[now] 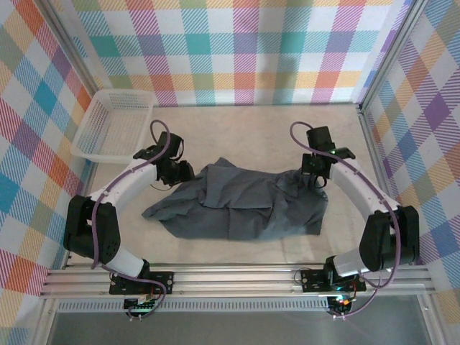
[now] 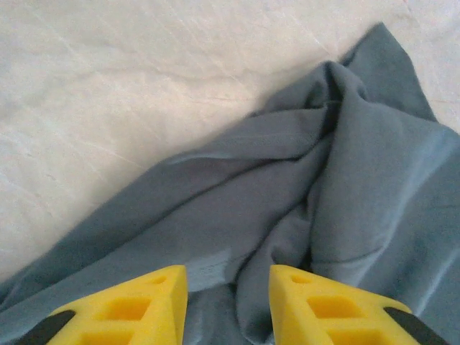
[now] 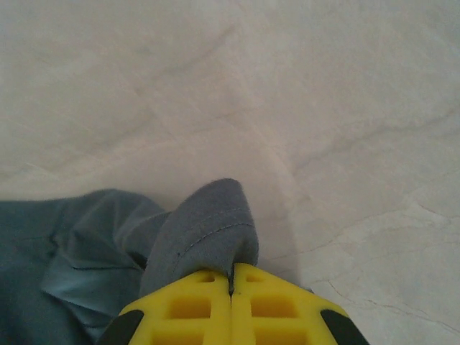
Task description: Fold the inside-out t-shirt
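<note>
Here's the inside-out t-shirt [image 1: 237,208], slate blue-grey, lying in a wide rumpled heap at the middle of the pale bench [image 1: 244,129], right between the two arms. It's creased all over, with one flap thrown across the centre.

On the left side, the left gripper [image 1: 178,171] sits low at the shirt's upper left corner. In the left wrist view the left gripper [image 2: 228,302] has its yellow fingers [image 2: 129,313] standing apart: jaws open, nothing pinched. Folds of the t-shirt [image 2: 323,194] run under and between them, with bare bench [image 2: 129,86] beyond. Whether the tips touch the cloth, I cannot tell.

Now the right: the right gripper [image 1: 314,176] is at the shirt's upper right corner. In the right wrist view the right gripper [image 3: 231,284] has its jaws pressed tight together, clamped on a small stitched fold of the t-shirt [image 3: 205,230]. That fold humps up just ahead of the yellow fingers [image 3: 180,309]. The rest of the cloth trails off to the left of that view over the bench [image 3: 323,108].

A white mesh basket [image 1: 115,126] sits at the far left corner, well apart from the shirt
</note>
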{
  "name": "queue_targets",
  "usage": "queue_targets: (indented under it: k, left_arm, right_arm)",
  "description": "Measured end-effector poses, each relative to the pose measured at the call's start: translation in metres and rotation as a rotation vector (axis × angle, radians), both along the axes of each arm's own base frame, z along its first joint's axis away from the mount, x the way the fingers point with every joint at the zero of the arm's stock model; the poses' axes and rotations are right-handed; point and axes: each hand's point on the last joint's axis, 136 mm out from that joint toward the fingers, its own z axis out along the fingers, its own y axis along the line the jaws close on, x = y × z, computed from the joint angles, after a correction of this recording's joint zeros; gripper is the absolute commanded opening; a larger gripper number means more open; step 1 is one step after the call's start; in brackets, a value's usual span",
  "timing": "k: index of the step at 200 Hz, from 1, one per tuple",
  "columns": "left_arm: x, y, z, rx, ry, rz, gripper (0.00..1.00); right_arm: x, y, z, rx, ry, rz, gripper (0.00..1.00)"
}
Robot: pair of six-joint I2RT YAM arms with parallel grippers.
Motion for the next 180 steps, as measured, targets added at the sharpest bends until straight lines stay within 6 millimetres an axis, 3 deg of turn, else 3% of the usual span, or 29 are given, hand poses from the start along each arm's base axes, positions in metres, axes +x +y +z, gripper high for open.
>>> queue_targets:
  k: [24,56,78,96,119,133,148,180]
  left_arm:
    - [-0.004,-0.024,-0.019,-0.072,0.06,-0.046,0.27]
    - [-0.005,-0.05,-0.054,-0.108,0.136,-0.082,0.31]
    - [-0.002,-0.057,-0.063,-0.129,0.158,-0.08,0.4]
    - [0.001,-0.06,-0.064,-0.141,0.154,-0.082,0.39]
    - [0.001,-0.06,-0.067,-0.14,0.159,-0.083,0.29]
    - [0.001,-0.06,-0.068,-0.137,0.163,-0.083,0.18]
    - [0.001,-0.06,-0.068,-0.137,0.164,-0.081,0.0]
    - [0.004,-0.053,-0.063,-0.129,0.153,-0.069,0.0]
  right_arm:
    - [0.002,0.007,0.015,0.056,-0.056,0.009,0.0]
    - [0.003,0.015,0.017,0.094,-0.06,0.027,0.0]
    - [0.002,0.016,0.018,0.104,-0.063,0.033,0.0]
    - [0.0,0.016,0.021,0.107,-0.071,0.034,0.0]
    - [-0.003,0.017,0.022,0.115,-0.075,0.038,0.0]
    - [-0.003,0.018,0.022,0.124,-0.076,0.035,0.0]
    - [-0.004,0.018,0.024,0.132,-0.081,0.03,0.0]
    - [-0.006,0.015,0.035,0.141,-0.114,0.005,0.0]
